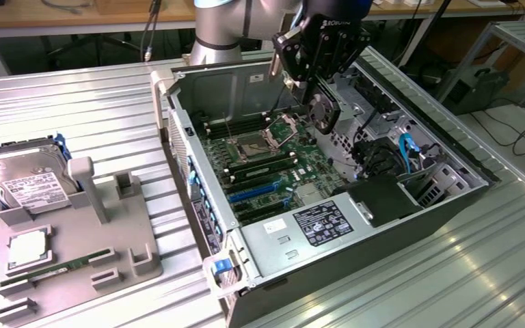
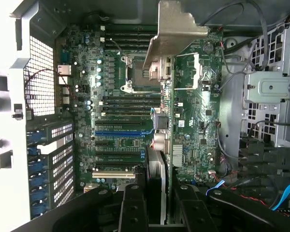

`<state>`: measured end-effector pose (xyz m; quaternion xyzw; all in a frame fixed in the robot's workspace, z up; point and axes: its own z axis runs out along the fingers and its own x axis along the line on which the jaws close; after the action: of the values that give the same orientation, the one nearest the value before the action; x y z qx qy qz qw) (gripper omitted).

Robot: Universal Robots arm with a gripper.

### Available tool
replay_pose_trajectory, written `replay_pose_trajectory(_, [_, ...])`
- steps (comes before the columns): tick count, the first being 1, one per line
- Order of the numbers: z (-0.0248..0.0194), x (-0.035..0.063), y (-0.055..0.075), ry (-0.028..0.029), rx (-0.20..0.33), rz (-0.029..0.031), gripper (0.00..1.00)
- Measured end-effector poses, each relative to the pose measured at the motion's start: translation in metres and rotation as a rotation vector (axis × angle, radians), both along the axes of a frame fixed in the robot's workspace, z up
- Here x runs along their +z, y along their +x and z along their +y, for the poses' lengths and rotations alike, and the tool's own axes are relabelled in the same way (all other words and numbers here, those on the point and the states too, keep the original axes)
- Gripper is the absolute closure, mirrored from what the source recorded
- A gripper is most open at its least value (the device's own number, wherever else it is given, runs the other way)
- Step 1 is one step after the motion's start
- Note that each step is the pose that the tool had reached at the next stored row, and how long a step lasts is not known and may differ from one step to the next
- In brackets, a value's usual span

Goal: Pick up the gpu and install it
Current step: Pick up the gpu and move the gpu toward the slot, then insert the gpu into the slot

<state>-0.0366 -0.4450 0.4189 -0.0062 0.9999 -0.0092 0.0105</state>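
at the exterior view's left, a silver hard drive with a white label leaned in a grey moulded holder. a square silver processor chip and a narrow green memory stick rested in the holder's pockets nearer the camera. the holder lay on the ribbed metal table. towards the middle, an open black and grey computer case lay on its side on the same table, its green motherboard facing up and blue expansion slots at the board's near end. over the far end of the case hung the black two-fingered tool. it was clamped on the gpu, a thin dark circuit card with a round black fan, held on edge above the board beside the metal processor socket and not seated in any slot. in the wrist view the tool had a black finger against each flat face of the gpu, seen edge-on over the motherboard, with its pale metal end bracket at the end away from the tool. at the exterior view's right, blue cables curled inside the case.
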Motion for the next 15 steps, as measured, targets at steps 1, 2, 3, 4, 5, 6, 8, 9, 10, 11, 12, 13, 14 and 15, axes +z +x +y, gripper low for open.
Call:
replay_pose_trajectory(1, [0.0,0.0,0.0,0.0,0.0,0.0,0.73])
replay_pose_trajectory(2, [0.0,0.0,0.0,0.0,0.0,0.0,0.73])
replay_pose_trajectory(3, [0.0,0.0,0.0,-0.0001,0.0,0.0,0.73])
replay_pose_trajectory(4, [0.0,0.0,0.0,0.0,0.0,0.0,0.73])
replay_pose_trajectory(5, [0.0,0.0,0.0,-0.0001,0.0,0.0,0.73])
replay_pose_trajectory(6, [0.0,0.0,0.0,0.0,0.0,0.0,0.73])
replay_pose_trajectory(8, [0.0,0.0,0.0,0.0,0.0,0.0,0.73])
replay_pose_trajectory(9, [0.0,0.0,0.0,0.0,0.0,0.0,0.73])
replay_pose_trajectory(10, [0.0,0.0,0.0,0.0,0.002,0.0,0.73])
replay_pose_trajectory(11, [0.0,0.0,0.0,0.0,0.006,0.0,0.73])
replay_pose_trajectory(12, [0.0,0.0,0.0,0.0,0.014,0.0,0.73])
replay_pose_trajectory(13, [0.0,0.0,0.0,0.0,0.024,0.0,0.73])
replay_pose_trajectory(14, [0.0,0.0001,0.0,-0.0001,0.032,0.0001,0.73])
replay_pose_trajectory(15, [0.0,0.0,0.0,-0.0001,0.039,0.0,0.73])
